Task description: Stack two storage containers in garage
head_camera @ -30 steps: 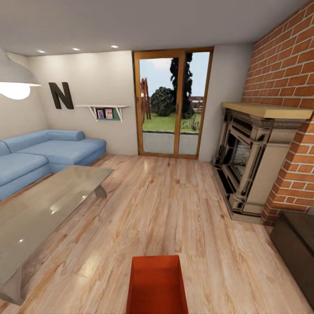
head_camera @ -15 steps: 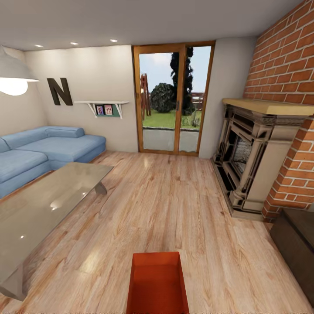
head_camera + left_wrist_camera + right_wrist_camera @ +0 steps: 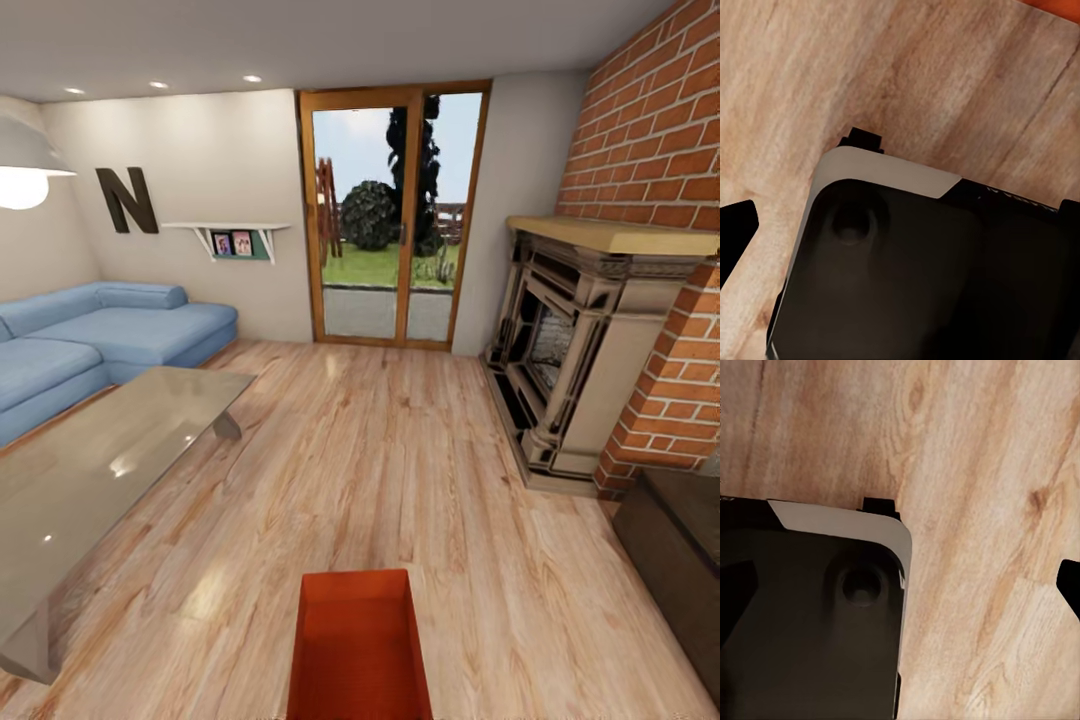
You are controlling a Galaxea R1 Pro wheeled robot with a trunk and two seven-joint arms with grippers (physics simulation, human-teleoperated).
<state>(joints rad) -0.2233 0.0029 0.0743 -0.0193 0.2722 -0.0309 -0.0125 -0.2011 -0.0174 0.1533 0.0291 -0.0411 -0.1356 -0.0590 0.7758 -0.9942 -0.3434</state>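
Note:
One orange-red storage container (image 3: 360, 650) lies open-top on the light wood floor of the living room, at the bottom middle of the head view, straight in front of me. An orange corner of a container (image 3: 1059, 6) shows at the edge of the left wrist view. My left gripper (image 3: 900, 225) hangs over the plank floor beside my dark base, its black fingertips (image 3: 735, 236) far apart with nothing between them. My right gripper (image 3: 904, 592) is likewise open and empty, one fingertip (image 3: 1070, 585) at the picture's edge.
A glass table (image 3: 100, 470) and a blue sofa (image 3: 90, 345) stand at the left. The brick fireplace (image 3: 580, 370) and a dark cabinet (image 3: 680, 540) line the right. Glazed wooden doors (image 3: 390, 220) are straight ahead across bare wood floor (image 3: 380, 470).
The whole head view has shifted: the doors and far wall appear larger and the container sits slightly higher in the picture, so the camera moved. Nothing in the room moved.

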